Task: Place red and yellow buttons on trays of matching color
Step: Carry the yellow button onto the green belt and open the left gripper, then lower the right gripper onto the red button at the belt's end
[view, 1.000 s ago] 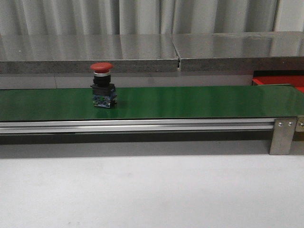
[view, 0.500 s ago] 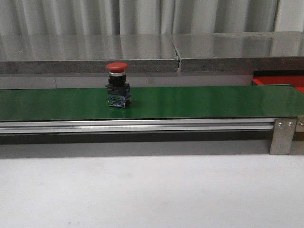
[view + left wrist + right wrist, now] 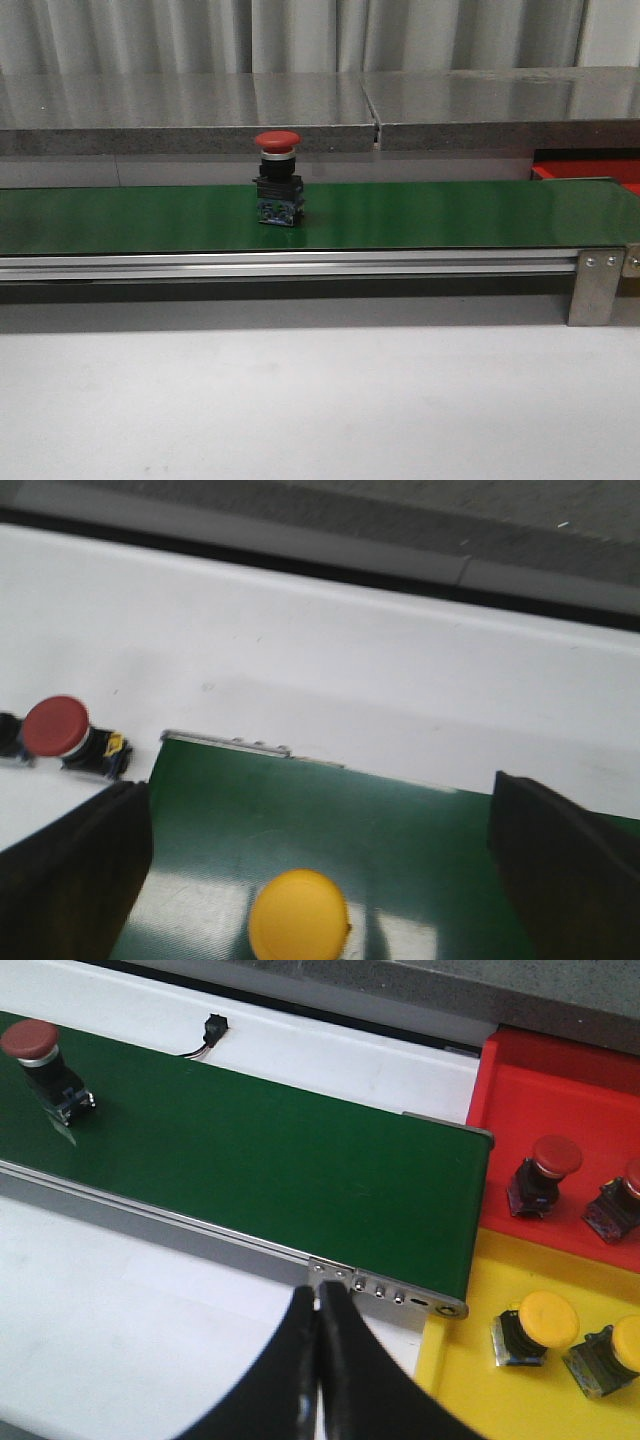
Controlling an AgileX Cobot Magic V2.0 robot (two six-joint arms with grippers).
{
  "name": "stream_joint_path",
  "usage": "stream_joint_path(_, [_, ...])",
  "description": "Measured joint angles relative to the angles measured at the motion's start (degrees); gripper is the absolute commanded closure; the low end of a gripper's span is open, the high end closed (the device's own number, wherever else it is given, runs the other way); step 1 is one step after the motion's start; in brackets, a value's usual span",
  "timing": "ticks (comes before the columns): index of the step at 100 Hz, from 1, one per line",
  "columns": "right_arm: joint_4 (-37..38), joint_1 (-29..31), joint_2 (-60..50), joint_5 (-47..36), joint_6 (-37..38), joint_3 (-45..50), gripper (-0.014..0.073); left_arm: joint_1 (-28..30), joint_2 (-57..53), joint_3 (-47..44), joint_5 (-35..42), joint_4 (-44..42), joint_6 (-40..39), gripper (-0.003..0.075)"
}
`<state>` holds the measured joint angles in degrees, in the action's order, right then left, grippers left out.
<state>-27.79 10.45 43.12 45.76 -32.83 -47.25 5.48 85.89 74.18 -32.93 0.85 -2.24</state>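
A: Step in hand?
B: Picking, I'd say. A red button (image 3: 277, 180) stands upright on the green belt (image 3: 450, 215), well apart from the red tray (image 3: 560, 1080) past the belt's end.
A: Hands?
B: The right hand (image 3: 320, 1360) has its fingers pressed together and holds nothing. The left hand (image 3: 320, 865) is spread wide and empty, hovering over a yellow button (image 3: 298, 915) on the belt.
A: Tips?
B: Open the right hand first. Come down over the cap and pinch the dark body, since the dome looks slippery. Set the button on bare tray floor, clear of the ones already there.
A: Counts?
B: There are four red buttons: one on the belt, two in the red tray, and one lying on the white surface (image 3: 350, 660). There are three yellow: one on the belt and two in the yellow tray (image 3: 470, 1290). Two trays.
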Motion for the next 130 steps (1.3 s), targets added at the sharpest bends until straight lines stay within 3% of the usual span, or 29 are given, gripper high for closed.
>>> stream_joint_path(30, [0.00,0.00,0.00,0.00,0.00,0.00,0.0662,-6.15,-15.57,-8.11,0.50,0.58,0.12,0.0068])
stream_joint_path(74, [0.00,0.00,0.00,0.00,0.00,0.00,0.0662,-6.69,-47.34,-34.67,4.55,1.32,0.12,0.0080])
stream_joint_path(88, [0.00,0.00,0.00,0.00,0.00,0.00,0.0662,-6.69,-56.23,-40.53,4.64,1.54,0.12,0.0223])
stream_joint_path(111, [0.00,0.00,0.00,0.00,0.00,0.00,0.0662,-6.69,-63.87,-44.90,4.64,1.54,0.12,0.0737])
stream_joint_path(130, [0.00,0.00,0.00,0.00,0.00,0.00,0.0662,-6.69,-64.25,-45.16,4.53,1.54,0.12,0.0739])
